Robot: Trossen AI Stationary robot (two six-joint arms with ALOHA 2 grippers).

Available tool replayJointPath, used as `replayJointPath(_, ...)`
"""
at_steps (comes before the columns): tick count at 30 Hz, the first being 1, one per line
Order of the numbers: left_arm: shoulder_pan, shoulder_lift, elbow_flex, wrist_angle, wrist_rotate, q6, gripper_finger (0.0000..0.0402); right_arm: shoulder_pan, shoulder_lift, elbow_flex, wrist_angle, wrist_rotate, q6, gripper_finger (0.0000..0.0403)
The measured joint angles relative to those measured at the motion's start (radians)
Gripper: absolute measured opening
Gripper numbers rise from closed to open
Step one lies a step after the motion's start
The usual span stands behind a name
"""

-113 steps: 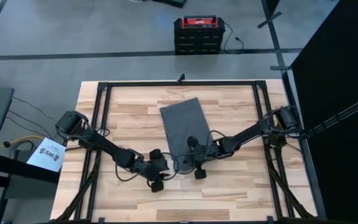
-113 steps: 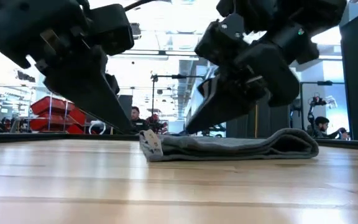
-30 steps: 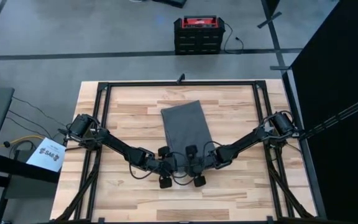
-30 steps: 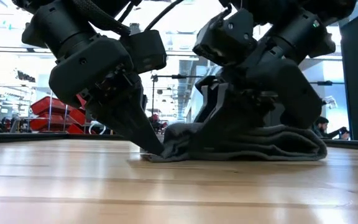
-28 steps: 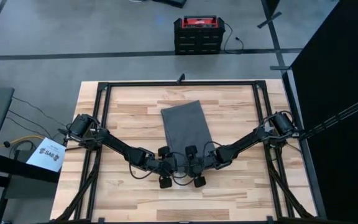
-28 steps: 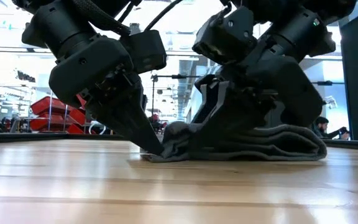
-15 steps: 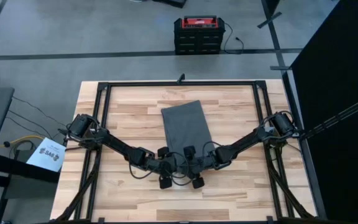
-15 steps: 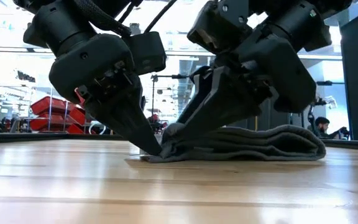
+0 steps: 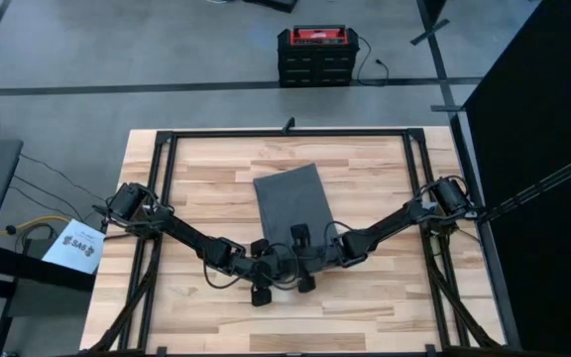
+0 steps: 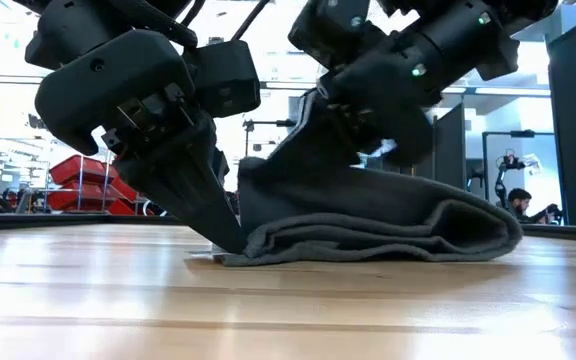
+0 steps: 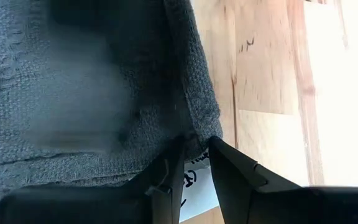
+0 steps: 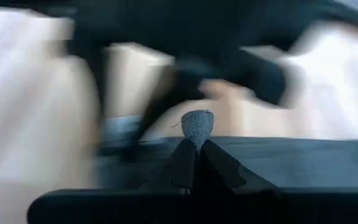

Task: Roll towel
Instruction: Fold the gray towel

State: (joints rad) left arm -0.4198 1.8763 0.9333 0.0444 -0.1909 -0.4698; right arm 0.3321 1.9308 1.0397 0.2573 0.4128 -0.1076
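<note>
The dark grey towel [image 9: 290, 200] lies folded in the middle of the table, and its far part rests flat in layers [image 10: 418, 235]. Both grippers work at its near edge. My left gripper [image 10: 226, 238] is down at the near left corner, beside the small white tag [image 11: 197, 182], shut on the cloth. My right gripper [image 12: 196, 144] is just to its right and higher. It is shut on a pinch of towel, and the near edge stands up below it [image 10: 268, 190]. My left gripper pinches the towel's near left corner [image 11: 194, 134] between its two fingers, right by the white tag. The fingers slant down from the near left. That corner stays on the table. My right gripper pinches a small bunch of the near edge [image 12: 196, 123] between its fingertips, which come from above. This part is lifted clear of the table and hangs below the fingers. The rest of the towel lies flat behind it.
A black frame [image 9: 285, 132] runs around the wooden table top. Bare wood lies to the left [image 9: 206, 188], right [image 9: 375, 188] and near side of the towel. In the room beyond stand a red and black box [image 9: 315, 55] and people far behind [image 10: 516, 200].
My right gripper has risen and gone a little toward the table's left and far edge. It has drawn the towel's near edge up from a low bump into a standing fold. My left gripper has stayed low at the corner, which stays on the table.
</note>
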Motion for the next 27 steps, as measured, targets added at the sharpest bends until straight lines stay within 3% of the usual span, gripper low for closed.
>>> replayJointPath(4, 0.0, 0.0, 0.0, 0.0, 0.0, 0.001, 0.0063, 0.012, 0.0, 0.0, 0.023, 0.226, -0.01, 0.0002)
replayJointPath(7, 0.0, 0.0, 0.0, 0.0, 0.0, 0.002, 0.0063, 0.031, 0.0, 0.0, 0.049, 0.258, -0.022, 0.0002)
replayJointPath(9, 0.0, 0.0, 0.0, 0.0, 0.0, 0.005, 0.0063, 0.041, -0.001, 0.0, 0.065, 0.179, -0.022, 0.0002)
replayJointPath(13, 0.0, 0.0, -0.002, 0.004, 0.0, 0.005, 0.0063, 0.033, 0.013, 0.001, 0.072, -0.092, 0.081, 0.0002)
replayJointPath(19, -0.001, 0.002, -0.002, 0.025, 0.0, 0.005, 0.0063, 0.005, 0.113, -0.001, 0.118, -0.069, 0.133, 0.0002)
replayJointPath(27, 0.0, 0.002, 0.001, 0.011, 0.0, -0.008, 0.0063, 0.039, 0.098, 0.001, 0.082, -0.073, 0.133, 0.0002)
